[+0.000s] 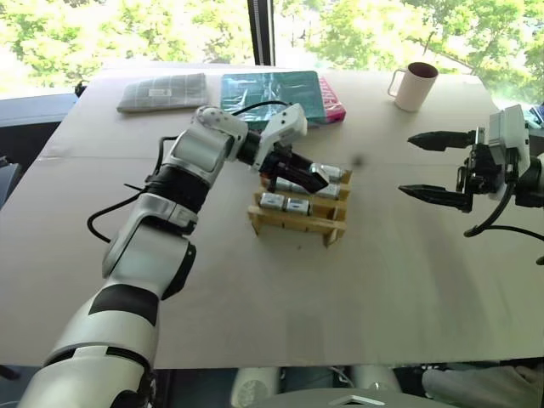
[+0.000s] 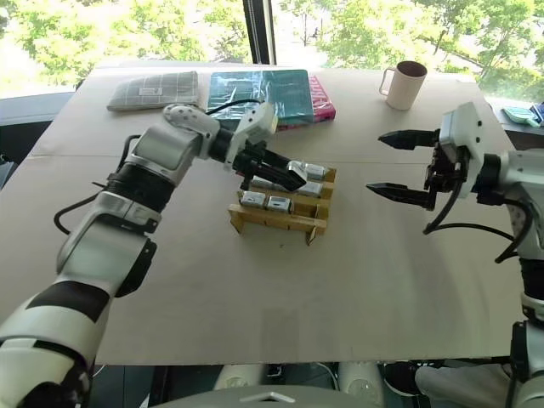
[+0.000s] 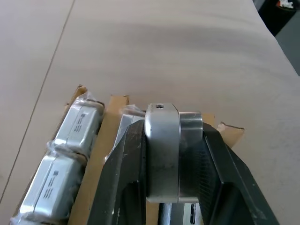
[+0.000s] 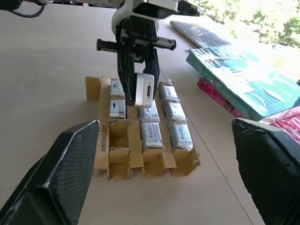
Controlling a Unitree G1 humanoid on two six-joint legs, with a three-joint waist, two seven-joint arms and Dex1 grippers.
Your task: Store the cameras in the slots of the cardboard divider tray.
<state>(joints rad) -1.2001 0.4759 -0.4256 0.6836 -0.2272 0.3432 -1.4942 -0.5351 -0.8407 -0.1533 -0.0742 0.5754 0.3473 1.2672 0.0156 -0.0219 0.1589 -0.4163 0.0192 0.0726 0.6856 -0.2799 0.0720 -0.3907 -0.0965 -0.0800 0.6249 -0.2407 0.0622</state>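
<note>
Slots (image 4: 118,154) you see empty from the right wrist partly show overhead; left end effector (image 4: 140,93) clamps a camera (image 4: 144,90) over the part-filled cardboard divider tray (image 4: 104,136), right end effector (image 1: 435,167) spread wide.

The cameras (image 4: 151,136) were silver-grey, the divider tray (image 4: 118,161) tan cardboard with black print. A beige mug (image 1: 414,86) stood at two o'clock; a teal book (image 1: 270,96) lay on a pink one (image 1: 332,109), a grey checked cloth (image 1: 162,92) at eleven.
</note>
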